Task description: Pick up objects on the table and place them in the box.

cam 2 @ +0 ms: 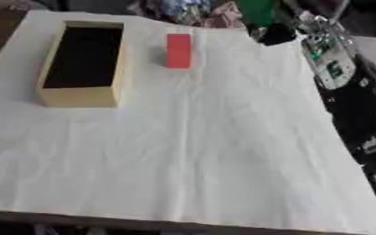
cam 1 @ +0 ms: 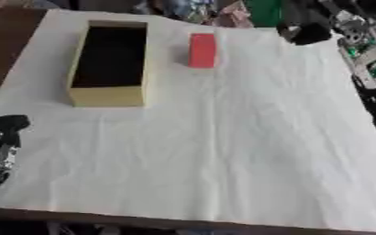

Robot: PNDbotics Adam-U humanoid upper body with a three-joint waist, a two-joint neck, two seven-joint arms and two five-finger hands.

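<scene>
One red block outside box, left of right hand; fingers' state cannot tell. Advise side grasp, lift clear over box wall. Left hand idle.

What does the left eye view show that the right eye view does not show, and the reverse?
Only the left eye view shows the robot's left hand well, low at the left edge; the right eye view has just a dark sliver there. Only the right eye view shows the right arm running far down the right edge. Both show the open yellow box, the red block standing apart to its right, and the white sheet.
</scene>
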